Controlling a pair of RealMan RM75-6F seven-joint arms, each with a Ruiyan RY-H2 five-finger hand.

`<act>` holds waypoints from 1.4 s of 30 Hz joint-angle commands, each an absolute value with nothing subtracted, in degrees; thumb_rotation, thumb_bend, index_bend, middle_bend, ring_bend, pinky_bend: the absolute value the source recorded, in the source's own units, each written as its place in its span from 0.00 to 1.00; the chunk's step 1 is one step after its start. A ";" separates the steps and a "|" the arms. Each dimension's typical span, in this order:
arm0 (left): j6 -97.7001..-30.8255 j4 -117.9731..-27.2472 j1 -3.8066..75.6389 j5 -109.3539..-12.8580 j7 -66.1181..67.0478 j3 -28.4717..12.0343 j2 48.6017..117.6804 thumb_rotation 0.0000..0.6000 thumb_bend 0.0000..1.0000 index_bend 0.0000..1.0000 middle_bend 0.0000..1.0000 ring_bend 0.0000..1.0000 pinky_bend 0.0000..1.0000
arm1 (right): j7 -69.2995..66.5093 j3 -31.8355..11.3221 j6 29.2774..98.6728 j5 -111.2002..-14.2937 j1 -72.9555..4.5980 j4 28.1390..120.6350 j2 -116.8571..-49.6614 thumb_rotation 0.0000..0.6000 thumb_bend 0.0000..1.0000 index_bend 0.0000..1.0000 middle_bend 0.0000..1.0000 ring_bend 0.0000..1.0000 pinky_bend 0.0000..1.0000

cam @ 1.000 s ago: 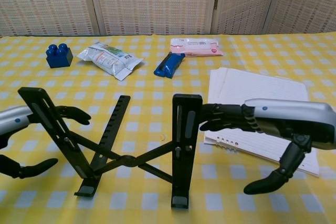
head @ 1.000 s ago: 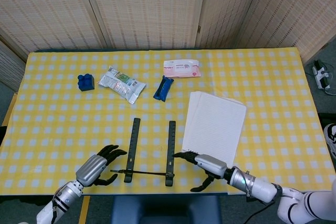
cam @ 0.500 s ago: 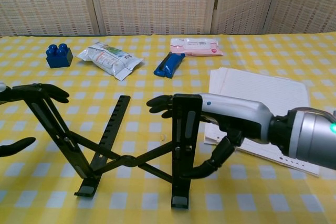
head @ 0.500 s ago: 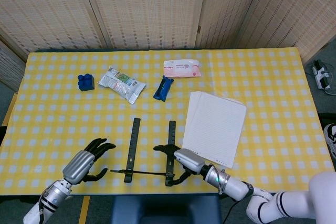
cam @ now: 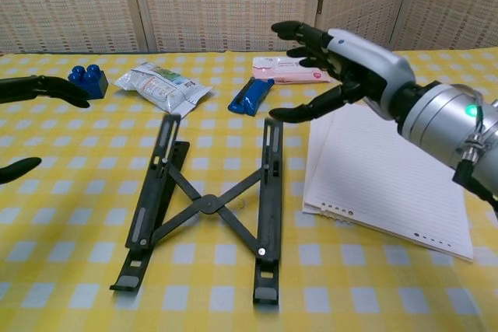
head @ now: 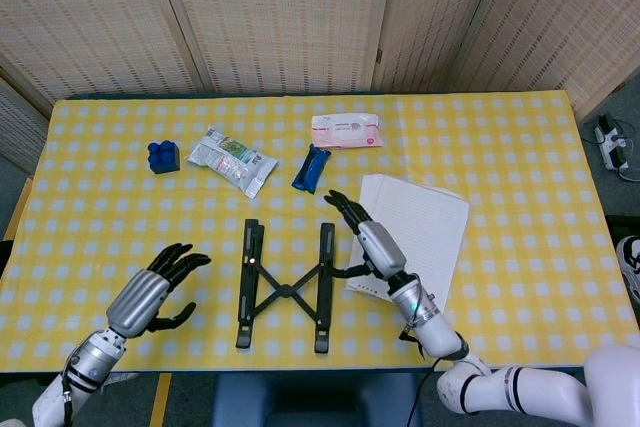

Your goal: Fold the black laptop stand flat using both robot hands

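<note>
The black laptop stand [head: 284,285] lies flat on the checked tablecloth [head: 520,147] at lower centre of the head view, its two rails parallel and its cross-braces forming an X. The left hand [head: 150,290] hovers at lower left, fingers spread, holding nothing, clear of the stand. The right hand [head: 368,240] is raised just right of the stand, fingers spread, empty, above the edge of the white notepad [head: 412,240].

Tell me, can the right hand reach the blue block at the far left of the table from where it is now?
Probably not easily. The right hand hovers open beside the laptop stand, while the blue block lies far across the table; the left hand is nearer.
</note>
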State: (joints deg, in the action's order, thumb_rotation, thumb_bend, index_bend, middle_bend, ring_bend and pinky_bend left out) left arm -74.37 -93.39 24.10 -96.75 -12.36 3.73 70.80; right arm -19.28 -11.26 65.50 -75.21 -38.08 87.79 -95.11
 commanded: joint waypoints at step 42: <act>-50.39 -62.57 43.07 -83.23 12.43 -4.31 91.63 1.00 0.31 0.05 0.00 0.00 0.00 | 14.57 2.43 60.41 -100.77 -39.14 77.38 -92.15 1.00 0.22 0.00 0.00 0.00 0.00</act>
State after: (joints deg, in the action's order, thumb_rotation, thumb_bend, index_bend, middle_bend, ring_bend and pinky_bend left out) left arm -50.56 -62.65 42.94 -83.32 12.68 -4.39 91.43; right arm 14.54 2.44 60.65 -100.89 -39.04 77.96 -91.64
